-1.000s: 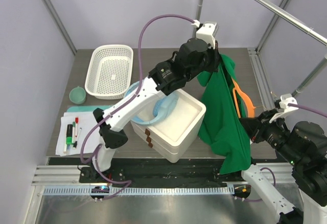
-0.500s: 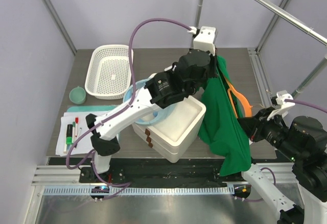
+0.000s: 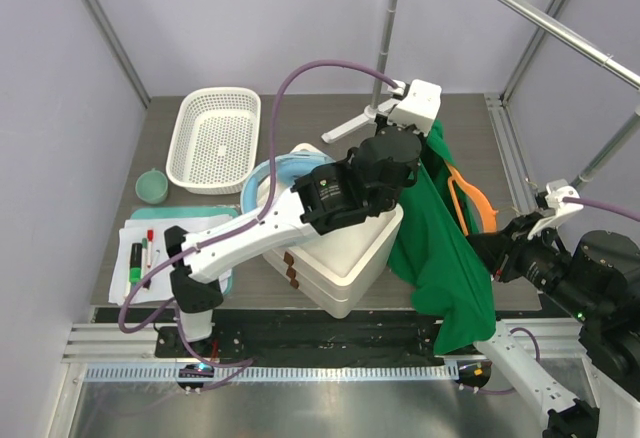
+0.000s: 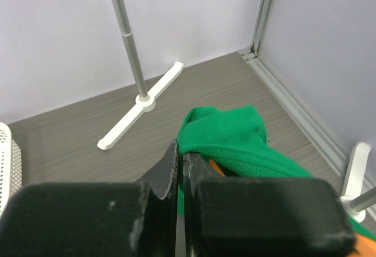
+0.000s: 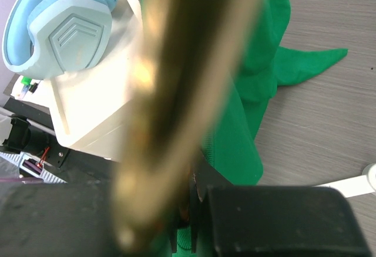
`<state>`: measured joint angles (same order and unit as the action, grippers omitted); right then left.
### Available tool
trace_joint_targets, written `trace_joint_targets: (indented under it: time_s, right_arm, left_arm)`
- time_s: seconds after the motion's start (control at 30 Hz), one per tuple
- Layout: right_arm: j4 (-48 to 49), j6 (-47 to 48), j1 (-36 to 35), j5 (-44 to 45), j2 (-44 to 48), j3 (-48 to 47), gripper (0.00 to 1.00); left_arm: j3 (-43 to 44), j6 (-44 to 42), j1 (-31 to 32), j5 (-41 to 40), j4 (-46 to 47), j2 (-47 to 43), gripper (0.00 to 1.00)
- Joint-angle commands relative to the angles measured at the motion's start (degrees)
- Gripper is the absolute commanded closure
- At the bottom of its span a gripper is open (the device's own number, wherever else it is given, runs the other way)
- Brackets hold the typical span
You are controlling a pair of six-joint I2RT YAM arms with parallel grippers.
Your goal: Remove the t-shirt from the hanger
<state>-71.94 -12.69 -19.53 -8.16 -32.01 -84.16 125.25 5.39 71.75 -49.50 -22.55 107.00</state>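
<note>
Left wrist view: the left hand is closed to a hairline, its two fingers pinching a fold of the t-shirt at what looks like the neckline. A sliver of orange shows just behind the fold. Top external view: this hand sits at the upper end of the garment, and the hanger shows partly bared along the cloth's right side. The right hand is at the shirt's lower right edge, near the hanger's lower end. In its own view a blurred yellowish bar close to the lens hides the gap, so I cannot tell whether it is closed or what it holds.

Assessment: the shirt is only partly off, and the step in hand is drawing the neck opening off the hanger's shoulder. Recommended: pull the pinched fold up and leftward along the hanger's arm while the hanger is held steady. A pull straight across would likely snag the collar on the plastic end.

Surroundings: the white box carrying blue headphones sits on the worktop just beside the hanging cloth and could catch the hem. The rail stand is behind. The basket and cup are well apart and pose no obstruction
</note>
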Motion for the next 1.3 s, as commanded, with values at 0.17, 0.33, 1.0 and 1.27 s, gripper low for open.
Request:
trace_joint_targets:
  time_s: [0.17,0.33,1.0,1.27]
  right_arm:
    - [-4.43,-0.41,-0.42,-1.42,-0.16,-2.85,0.99]
    - [-5.23,-1.72,-0.42,-0.72,-0.86,-4.78,0.99]
    - [-0.65,-6.56,-0.42,0.08,-6.67,-3.91,0.99]
    - [-2.76,-1.03,0.54,-6.94,-4.20,-3.81,0.99]
  left_arm:
    - [-1.68,-4.25,-1.43,-3.77,8.66,-6.45,1.00]
    - [-2.29,0.04,-2.31,0.96,5.94,-7.94,1.00]
    - [5.35,21.51,-6.09,26.12,-4.71,-7.16,1.00]
    - [25.74,18.68,-12.32,20.83,-10.84,5.32,1.00]
